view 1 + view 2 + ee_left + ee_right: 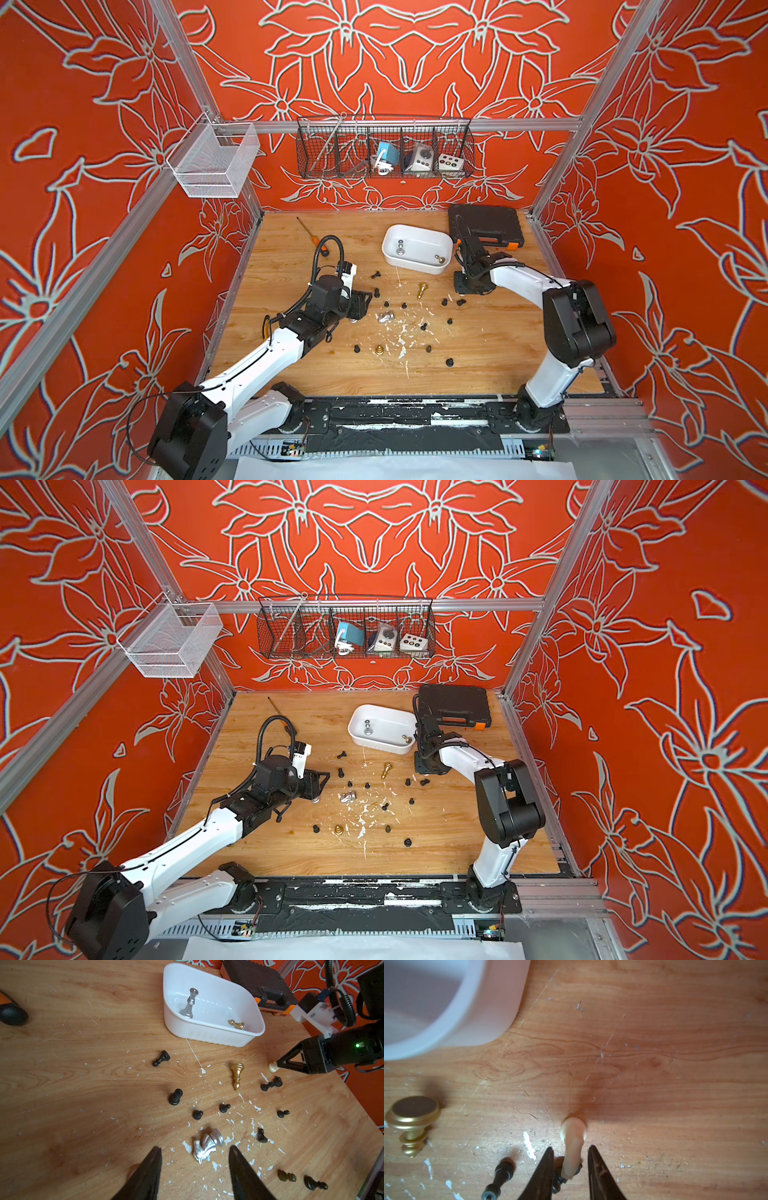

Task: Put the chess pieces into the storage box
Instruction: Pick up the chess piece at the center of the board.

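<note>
Left gripper [195, 1150], jaws wide and empty, hangs over the wooden table [291, 374] just beside a toppled silver knight [207, 1145]; bare wood lies open along the front edge. Storage box [417, 268], white, near the back beside the black toolcase [484, 224], holds an upright silver piece [400, 248] and a fallen gold pawn [439, 259]. Chess pieces [424, 327], mostly black pawns, lie scattered mid-table; right gripper [571, 1148] stands narrow about an upright cream piece [573, 1132], grip not discernible.

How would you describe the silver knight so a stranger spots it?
From the white storage box, move toward the table's front to the paint flecks. The silver knight lies there on its side; its horse head and silver shine separate it from nearby black pawns.
</note>
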{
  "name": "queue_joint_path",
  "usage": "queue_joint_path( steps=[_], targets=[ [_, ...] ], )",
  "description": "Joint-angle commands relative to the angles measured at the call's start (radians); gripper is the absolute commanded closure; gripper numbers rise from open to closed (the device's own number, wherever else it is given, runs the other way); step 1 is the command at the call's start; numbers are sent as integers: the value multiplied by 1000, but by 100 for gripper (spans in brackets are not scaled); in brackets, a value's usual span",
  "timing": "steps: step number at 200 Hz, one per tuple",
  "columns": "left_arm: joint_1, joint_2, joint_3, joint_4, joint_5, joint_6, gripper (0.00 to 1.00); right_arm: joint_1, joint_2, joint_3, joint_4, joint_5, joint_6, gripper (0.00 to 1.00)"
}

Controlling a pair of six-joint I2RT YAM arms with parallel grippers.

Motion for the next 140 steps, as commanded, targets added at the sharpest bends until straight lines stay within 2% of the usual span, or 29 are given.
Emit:
queue_joint_path(
  steps=[1, 81, 140],
  targets=[
    [-4, -6, 4, 15, 5, 0, 46, -3, 24, 28, 5, 17, -2, 72],
    [-4, -9, 9, 11, 2, 3, 46, -6, 30, 31, 6, 13, -13, 84],
    [-4, -6, 7, 12, 5, -2, 46, -7, -3, 39, 0, 5, -29, 88]
  ],
)
